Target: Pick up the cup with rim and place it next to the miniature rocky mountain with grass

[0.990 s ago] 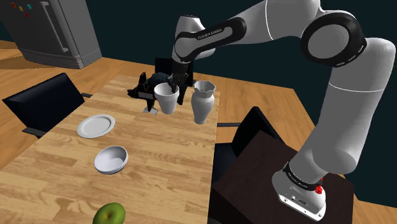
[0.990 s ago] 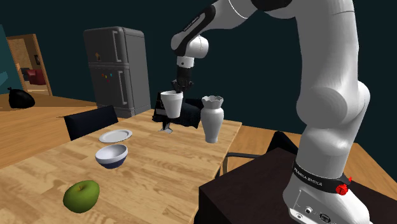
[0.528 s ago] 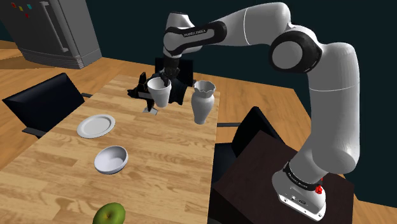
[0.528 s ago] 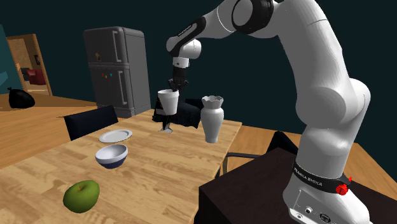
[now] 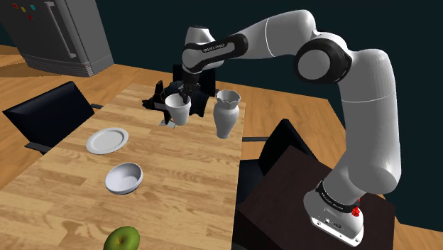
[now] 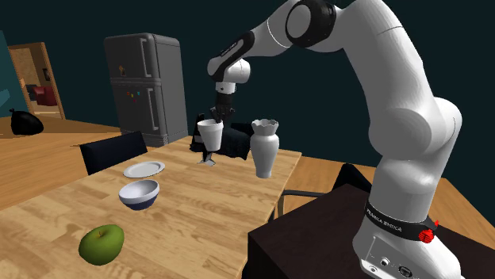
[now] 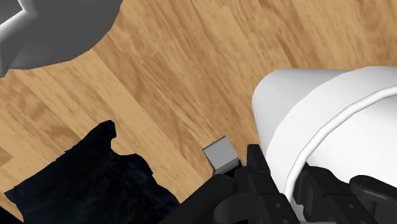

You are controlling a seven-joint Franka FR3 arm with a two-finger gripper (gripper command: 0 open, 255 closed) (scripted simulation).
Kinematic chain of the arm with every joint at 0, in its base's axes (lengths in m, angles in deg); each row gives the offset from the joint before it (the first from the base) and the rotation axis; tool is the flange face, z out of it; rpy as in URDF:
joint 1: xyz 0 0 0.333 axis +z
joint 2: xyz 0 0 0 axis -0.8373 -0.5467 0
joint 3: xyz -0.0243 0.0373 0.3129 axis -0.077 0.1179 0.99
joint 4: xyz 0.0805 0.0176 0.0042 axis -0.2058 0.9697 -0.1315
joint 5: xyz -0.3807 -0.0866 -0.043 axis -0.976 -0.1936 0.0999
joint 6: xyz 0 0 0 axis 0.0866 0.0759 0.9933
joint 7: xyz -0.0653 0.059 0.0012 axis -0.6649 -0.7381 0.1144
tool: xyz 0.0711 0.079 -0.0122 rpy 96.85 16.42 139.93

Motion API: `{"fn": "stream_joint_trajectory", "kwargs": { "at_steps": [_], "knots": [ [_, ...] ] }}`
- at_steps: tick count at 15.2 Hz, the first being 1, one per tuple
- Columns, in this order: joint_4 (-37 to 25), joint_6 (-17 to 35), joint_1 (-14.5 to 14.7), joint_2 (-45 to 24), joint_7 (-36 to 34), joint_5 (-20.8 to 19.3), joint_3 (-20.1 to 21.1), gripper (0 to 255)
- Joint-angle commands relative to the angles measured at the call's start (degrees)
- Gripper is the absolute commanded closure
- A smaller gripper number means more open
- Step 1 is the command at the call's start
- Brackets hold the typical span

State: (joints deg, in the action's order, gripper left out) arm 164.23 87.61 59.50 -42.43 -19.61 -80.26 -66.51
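A plain white cup with a rim (image 5: 177, 109) (image 6: 210, 133) hangs a little above the far end of the wooden table (image 5: 177, 185). My black gripper (image 5: 183, 92) (image 6: 219, 117) comes down from above and is shut on its rim. In the wrist view one finger (image 7: 254, 181) lies outside the cup (image 7: 331, 121) wall, the other inside. The miniature mountain (image 5: 157, 95) (image 6: 234, 143) (image 7: 83, 181) is drawn as a jagged black mass just behind and beside the cup. No grass colour shows on it.
A white vase (image 5: 226, 113) (image 6: 265, 148) stands close to the cup on the shoulder view's right. A small grey block (image 5: 168, 123) (image 7: 219, 154) lies under the cup. Nearer are a plate (image 5: 107, 140), a bowl (image 5: 123, 177) and a green apple (image 5: 121, 239). Dark chairs (image 5: 50, 113) flank the table.
The arm has carried the cup toward the shoulder view's left and lowered it, bringing it closer to the black mountain. The grip stays shut.
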Motion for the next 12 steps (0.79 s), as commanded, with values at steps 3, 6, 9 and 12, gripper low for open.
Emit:
{"fn": "stream_joint_trajectory", "kwargs": {
  "at_steps": [3, 6, 9, 12],
  "knots": [
    [0.9, 2.4, 0.0, -1.4, 0.2, 0.1, 0.0, 255],
    [1.6, 4.1, 0.0, -2.4, 0.4, 0.1, 0.1, 255],
    [2.1, 5.8, 0.0, -3.6, 0.6, 0.2, 0.1, 255],
    [2.5, 7.4, 0.0, -4.8, 0.7, 0.3, 0.1, 255]
  ]
}}
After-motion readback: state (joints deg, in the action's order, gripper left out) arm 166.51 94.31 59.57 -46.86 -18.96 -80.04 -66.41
